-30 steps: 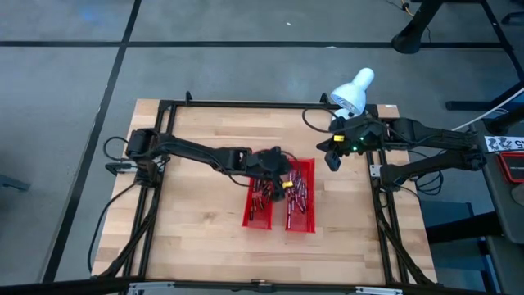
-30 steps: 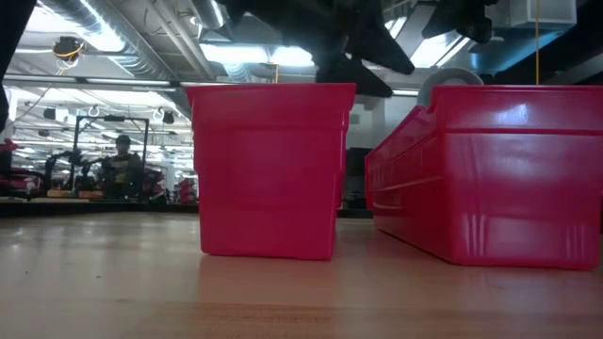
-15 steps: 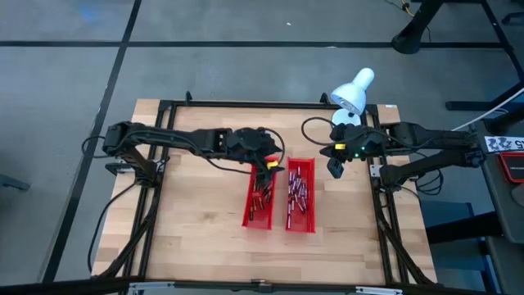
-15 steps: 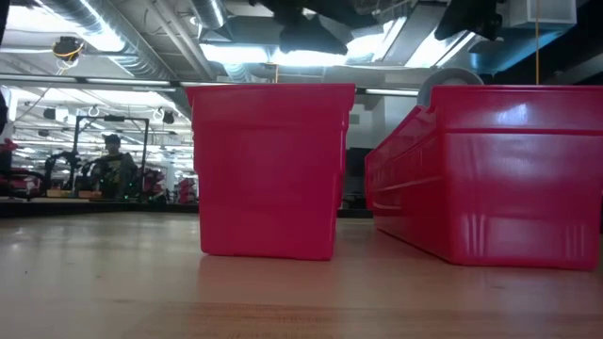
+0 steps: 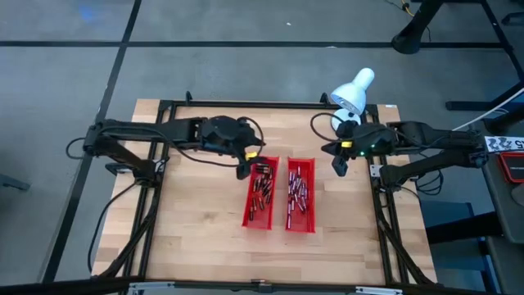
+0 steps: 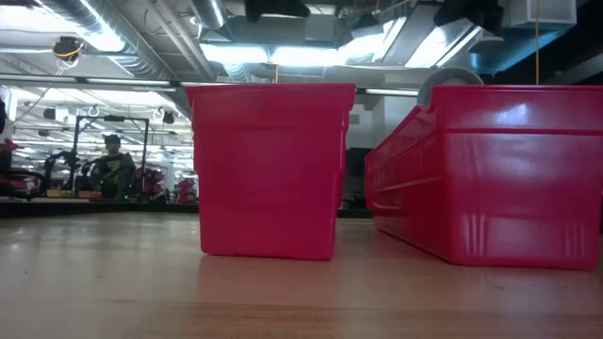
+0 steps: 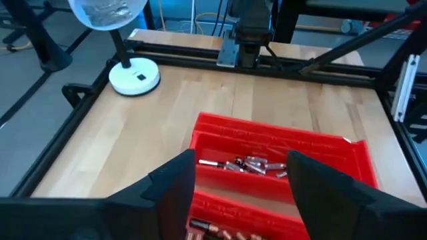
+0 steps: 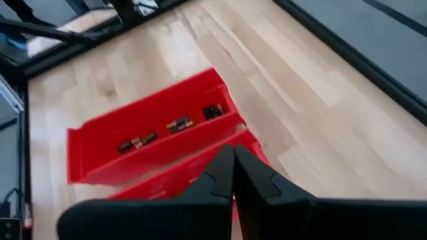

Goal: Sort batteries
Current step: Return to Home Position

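Two red trays lie side by side mid-table, the left one [image 5: 262, 195] and the right one [image 5: 300, 197], each holding several small batteries [image 5: 260, 190] [image 5: 298, 188] on its floor. My left gripper [image 5: 246, 166] hovers open above the far left corner of the left tray; in its wrist view its fingers [image 7: 241, 193] have nothing between them. My right gripper [image 5: 338, 164] hangs shut just off the right tray's far right corner, its fingertips [image 8: 232, 170] closed on nothing above the trays [image 8: 153, 140].
A white desk lamp [image 5: 354, 92] stands at the table's far right corner. A black frame [image 5: 246, 104] runs around the table's edges. Bare wood lies left of the trays and toward the near edge [image 5: 205, 238]. The low view shows both trays' red walls [image 6: 268, 169] [image 6: 490, 169].
My left gripper has risen and drawn back toward the table's left edge, from over the gap between the two trays to above the left tray's far left corner. The trays have stayed put.
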{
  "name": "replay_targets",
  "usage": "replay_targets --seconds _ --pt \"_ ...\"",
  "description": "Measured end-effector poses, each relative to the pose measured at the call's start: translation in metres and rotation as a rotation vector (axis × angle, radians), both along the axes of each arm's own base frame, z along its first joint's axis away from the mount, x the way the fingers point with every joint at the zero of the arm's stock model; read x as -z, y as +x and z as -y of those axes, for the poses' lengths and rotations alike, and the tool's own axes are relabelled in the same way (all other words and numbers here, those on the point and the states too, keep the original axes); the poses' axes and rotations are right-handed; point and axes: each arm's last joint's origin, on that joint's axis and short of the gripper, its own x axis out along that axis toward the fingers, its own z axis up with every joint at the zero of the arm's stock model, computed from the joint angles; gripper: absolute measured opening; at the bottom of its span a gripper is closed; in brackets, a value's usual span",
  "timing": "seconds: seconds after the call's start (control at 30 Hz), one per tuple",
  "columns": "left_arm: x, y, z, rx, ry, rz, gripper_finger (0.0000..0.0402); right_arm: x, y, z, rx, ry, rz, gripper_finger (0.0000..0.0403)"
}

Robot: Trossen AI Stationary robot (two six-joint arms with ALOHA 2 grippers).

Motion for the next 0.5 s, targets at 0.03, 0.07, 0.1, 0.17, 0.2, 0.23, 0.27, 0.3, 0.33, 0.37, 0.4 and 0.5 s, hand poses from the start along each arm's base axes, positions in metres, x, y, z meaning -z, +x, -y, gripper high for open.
replay_targets --seconds 0.03,0.07,0.1,0.17,0.2,0.23,0.27,0.3,0.33,0.37,0.4,0.5 --pt "-0.002 -0.003 0.000 0.001 0.000 -0.001 0.0218 -0.001 0.000 0.000 -0.001 0.001 0.013 0.0005" --pt "-0.005 -0.007 0.000 0.002 0.001 0.001 0.0212 -0.002 0.000 0.000 -0.004 0.001 0.025 0.0005" --pt "-0.007 -0.011 0.001 0.004 0.001 -0.001 0.0207 -0.004 0.001 0.000 -0.016 0.000 0.042 0.0005" --pt "-0.011 -0.019 0.003 0.008 0.001 0.005 0.0197 -0.007 0.003 -0.001 -0.040 -0.008 0.078 0.0005" --pt "-0.011 -0.023 0.004 0.012 0.001 0.021 0.0192 -0.008 0.003 -0.001 -0.053 -0.018 0.089 0.0005" --pt "-0.010 -0.027 0.005 0.017 0.001 0.037 0.0187 -0.010 0.004 -0.001 -0.062 -0.029 0.104 0.0005" --pt "-0.007 -0.031 0.006 0.020 -0.002 0.046 0.0182 -0.011 0.005 -0.001 -0.069 -0.039 0.124 0.0005" --pt "-0.004 -0.037 0.007 0.019 -0.009 0.061 0.0177 -0.013 0.006 -0.001 -0.079 -0.052 0.138 0.0005" --pt "0.001 -0.042 0.008 0.019 -0.016 0.071 0.0172 -0.014 0.007 -0.001 -0.084 -0.061 0.152 0.0005" --pt "0.006 -0.047 0.008 0.016 -0.025 0.077 0.0167 -0.015 0.008 -0.001 -0.090 -0.069 0.165 0.0005" --pt "0.010 -0.054 0.008 0.009 -0.037 0.093 0.0163 -0.017 0.009 -0.001 -0.094 -0.076 0.181 0.0005" --pt "0.020 -0.074 0.005 -0.010 -0.060 0.140 0.0149 -0.019 0.010 -0.001 -0.096 -0.082 0.206 0.0005"
